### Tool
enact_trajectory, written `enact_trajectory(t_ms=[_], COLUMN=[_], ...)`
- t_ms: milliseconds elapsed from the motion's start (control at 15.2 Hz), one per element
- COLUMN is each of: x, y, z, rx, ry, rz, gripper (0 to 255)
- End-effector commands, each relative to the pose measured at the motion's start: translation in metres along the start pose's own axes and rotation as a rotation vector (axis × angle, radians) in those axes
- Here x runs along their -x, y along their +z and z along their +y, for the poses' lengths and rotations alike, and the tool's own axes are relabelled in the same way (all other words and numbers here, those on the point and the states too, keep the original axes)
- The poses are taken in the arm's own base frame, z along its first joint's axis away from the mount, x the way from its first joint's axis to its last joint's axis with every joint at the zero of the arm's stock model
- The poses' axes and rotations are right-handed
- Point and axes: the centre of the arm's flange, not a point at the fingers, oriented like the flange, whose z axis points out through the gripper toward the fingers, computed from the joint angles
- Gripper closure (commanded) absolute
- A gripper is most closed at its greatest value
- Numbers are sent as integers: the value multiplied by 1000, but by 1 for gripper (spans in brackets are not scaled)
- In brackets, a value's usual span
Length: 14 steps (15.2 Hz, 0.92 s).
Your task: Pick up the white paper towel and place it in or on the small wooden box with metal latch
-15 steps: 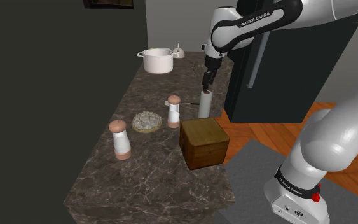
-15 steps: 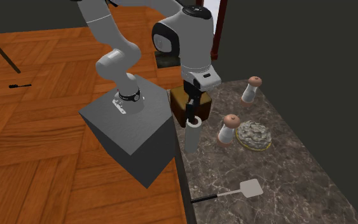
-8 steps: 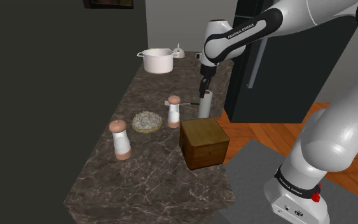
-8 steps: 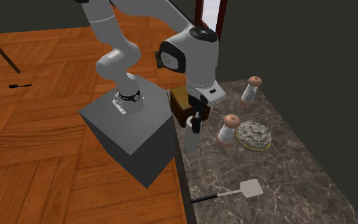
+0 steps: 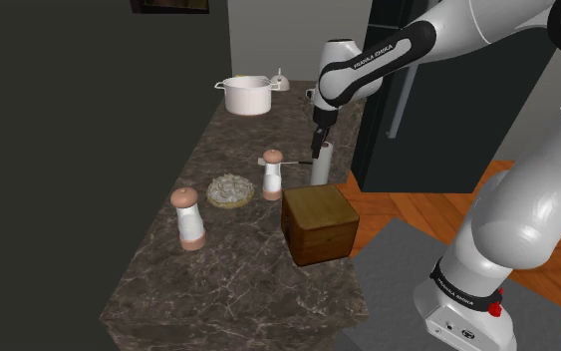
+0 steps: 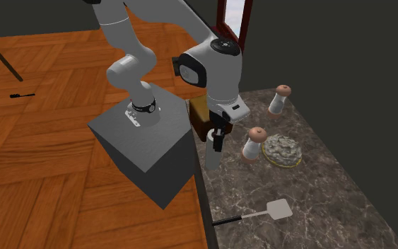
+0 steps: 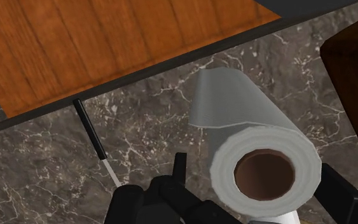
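- The paper towel roll is looking matt white.
- The counter beneath it is showing veined stone.
- The box beside it is showing wood grain.

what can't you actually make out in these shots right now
- wooden box: latch too small to pick out in the shoulder view; the arm covers most of it in the second exterior view; the wrist view's edge cuts it off
- spatula: blade hidden behind the gripper in the wrist view
- small white thing behind the pot: too small to name, shoulder view
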Motion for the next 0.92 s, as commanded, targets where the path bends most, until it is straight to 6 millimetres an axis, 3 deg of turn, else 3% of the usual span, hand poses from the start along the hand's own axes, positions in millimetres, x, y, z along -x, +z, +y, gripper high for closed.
enact_trajectory(t_ms=[0,66,132,726,858], x=[0,0,0,0,0], y=[0,0,0,0,-10], z=[0,0,0,0,1], rx=[0,0,0,0,0], ry=[0,0,0,0,0], rz=[0,0,0,0,0], gripper=[0,0,255,255,255])
